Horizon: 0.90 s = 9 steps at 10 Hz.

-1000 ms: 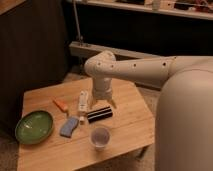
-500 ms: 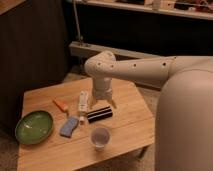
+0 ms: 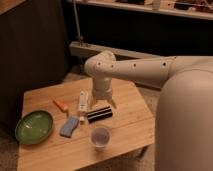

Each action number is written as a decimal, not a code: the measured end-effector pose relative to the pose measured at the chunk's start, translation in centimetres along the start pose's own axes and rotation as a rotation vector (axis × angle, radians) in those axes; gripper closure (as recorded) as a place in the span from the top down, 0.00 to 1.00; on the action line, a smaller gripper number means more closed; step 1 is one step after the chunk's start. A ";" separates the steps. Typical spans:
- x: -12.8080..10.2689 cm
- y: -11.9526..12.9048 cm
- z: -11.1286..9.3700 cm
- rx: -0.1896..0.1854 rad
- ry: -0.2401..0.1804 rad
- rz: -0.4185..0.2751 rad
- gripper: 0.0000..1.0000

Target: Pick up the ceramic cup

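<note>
Operator: The gripper (image 3: 102, 104) is to be located; its state is wanted as well.

Observer: It is seen at the end of the white arm (image 3: 135, 72), pointed down over the middle of the wooden table (image 3: 130, 125); it is held over a black striped object (image 3: 100, 114), and whether that object is touched cannot be told; whether the gripper is open or closed cannot be told either.

Operator: Where is the ceramic cup (image 3: 100, 137) placed?

Observer: It is stood upright near the table's front edge, in front of the black striped object and apart from the gripper; its round pale rim is turned upward and a greyish inside is shown. A green bowl (image 3: 34, 126) is set at the left end of the table, well apart from the cup; a blue-grey object (image 3: 69, 126) is laid between bowl and cup; a white bar-shaped object (image 3: 83, 100) is laid just left of the gripper; an orange object (image 3: 61, 105) is laid further left.
</note>
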 end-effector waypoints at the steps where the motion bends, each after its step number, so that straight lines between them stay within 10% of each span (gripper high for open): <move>1: 0.0 0.0 -0.1 0.000 -0.001 0.000 0.74; 5: 1.7 -2.7 -3.0 -0.029 -0.040 -0.034 0.74; 9: 8.5 -6.0 -5.2 -0.233 -0.088 -0.043 0.74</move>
